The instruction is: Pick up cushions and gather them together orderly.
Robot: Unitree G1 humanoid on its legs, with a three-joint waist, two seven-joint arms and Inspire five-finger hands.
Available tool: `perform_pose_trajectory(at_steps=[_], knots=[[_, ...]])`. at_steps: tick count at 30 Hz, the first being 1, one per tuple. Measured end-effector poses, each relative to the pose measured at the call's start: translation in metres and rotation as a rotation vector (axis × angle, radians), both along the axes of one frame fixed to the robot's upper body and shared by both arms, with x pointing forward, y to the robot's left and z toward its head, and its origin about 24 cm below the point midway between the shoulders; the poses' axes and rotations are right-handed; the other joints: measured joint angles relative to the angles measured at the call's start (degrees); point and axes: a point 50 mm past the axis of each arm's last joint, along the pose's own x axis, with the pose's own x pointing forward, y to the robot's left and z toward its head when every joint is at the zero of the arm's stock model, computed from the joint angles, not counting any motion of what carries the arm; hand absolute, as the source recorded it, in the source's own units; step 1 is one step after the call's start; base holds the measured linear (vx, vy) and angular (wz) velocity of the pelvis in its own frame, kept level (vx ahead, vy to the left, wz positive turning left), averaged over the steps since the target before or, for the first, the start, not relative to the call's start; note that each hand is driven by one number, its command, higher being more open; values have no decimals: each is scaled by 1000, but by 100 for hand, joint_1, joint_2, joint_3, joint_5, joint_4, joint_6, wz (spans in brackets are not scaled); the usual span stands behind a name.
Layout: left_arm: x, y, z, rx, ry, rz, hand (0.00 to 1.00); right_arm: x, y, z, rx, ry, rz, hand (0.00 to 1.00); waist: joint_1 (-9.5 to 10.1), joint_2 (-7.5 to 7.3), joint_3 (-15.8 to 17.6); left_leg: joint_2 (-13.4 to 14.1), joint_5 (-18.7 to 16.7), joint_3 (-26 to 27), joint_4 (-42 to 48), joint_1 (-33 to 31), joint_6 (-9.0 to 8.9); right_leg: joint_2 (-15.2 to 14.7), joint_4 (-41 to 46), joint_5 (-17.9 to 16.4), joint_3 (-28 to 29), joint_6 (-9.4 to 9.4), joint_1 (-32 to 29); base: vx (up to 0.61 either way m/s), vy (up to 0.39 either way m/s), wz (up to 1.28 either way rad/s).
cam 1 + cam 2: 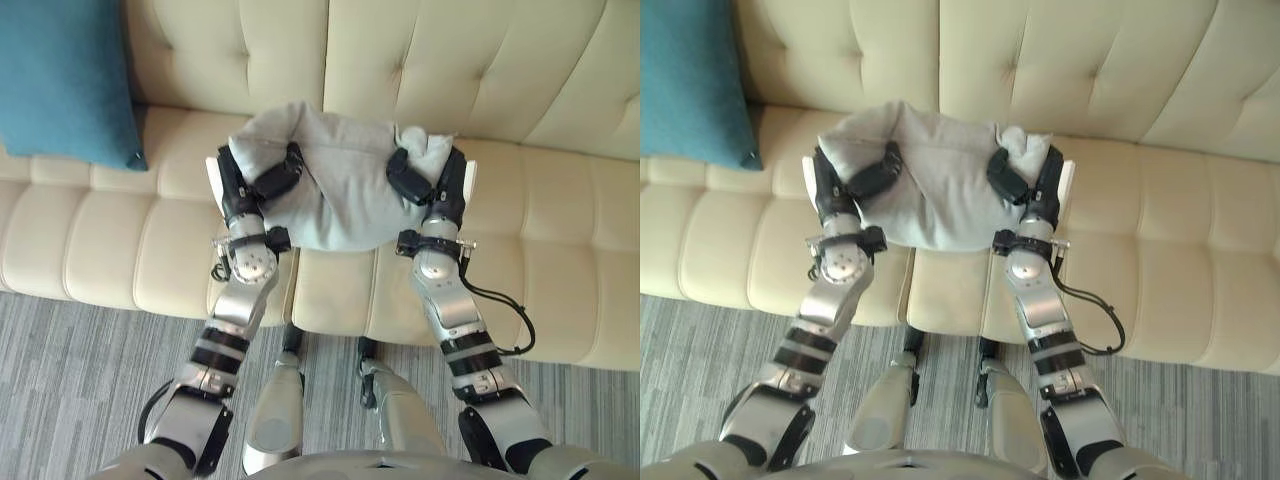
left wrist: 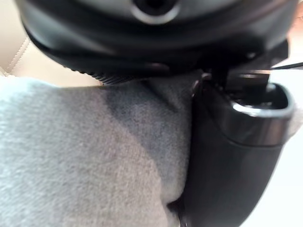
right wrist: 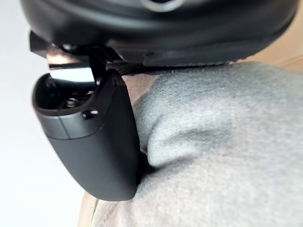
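Grey cushion (image 1: 335, 195) hangs mid-frame, long axis crosswise, with the left hand (image 1: 245, 190) and right hand (image 1: 435, 190) clamped on its ends. The teal cushion (image 1: 60, 80) lies upper left, nearer the left hand.

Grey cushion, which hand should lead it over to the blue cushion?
Probably the left. Both hands clutch the grey cushion, one at each end, but the left hand holds the end nearer the blue cushion, so it can lead while the right hand follows.

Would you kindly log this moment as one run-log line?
left hand: shut on grey cushion | right hand: same | teal cushion: against sofa backrest, robot's left
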Motion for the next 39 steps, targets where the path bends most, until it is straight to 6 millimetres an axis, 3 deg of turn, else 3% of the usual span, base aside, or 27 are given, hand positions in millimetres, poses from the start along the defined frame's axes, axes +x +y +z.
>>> perform_pose_trajectory(at_steps=[1,2,6,12,15,23,29,33,39], knots=[[3,-1,3,2,-8,1,0,2,0,3,1,-11,-3,0,3,5,82,4,3,-4,0,-18,-4,1,0,6,1,-6,-19,-4,-8,-3],[10,-1,10,7,-25,6,100,6,1,11,3,-34,-8,100,3,5,210,13,26,-8,1,-95,-22,9,-13,40,2,-14,-95,0,0,0],[30,3,37,2,-89,56,100,18,5,38,16,-117,-20,100,3,13,527,52,142,-7,-80,-330,-54,59,-240,245,15,-42,-274,-3,-6,-4],[57,20,73,95,-149,112,100,40,-2,73,29,-191,-69,100,-4,11,631,67,313,-6,-313,-478,-40,121,-871,636,40,-35,-258,7,3,-3],[71,29,104,161,-200,115,100,55,-6,106,10,-252,-81,100,-19,2,800,46,429,21,-455,-539,-27,111,-1300,930,76,-23,-203,-15,7,-4],[83,69,143,247,-216,164,100,77,-36,160,-16,-312,-114,100,-146,-35,972,36,551,95,-636,-510,-20,109,-1596,1157,167,-6,-160,-13,1,-4],[84,84,148,138,-210,206,100,83,-50,166,70,-285,-111,100,-235,-42,1008,34,552,84,-635,-438,-18,112,-1596,1164,195,-4,-93,7,12,-2],[82,96,151,-55,-235,194,100,85,-59,163,248,-263,-95,100,-257,-45,1085,34,553,75,-633,-386,-17,115,-1597,1180,209,-14,-43,0,0,0],[74,124,157,-293,-308,190,100,83,-86,159,375,-262,-151,100,-254,-42,1108,33,555,86,-633,-354,-15,117,-1599,1207,243,-22,-33,5,13,-2]])
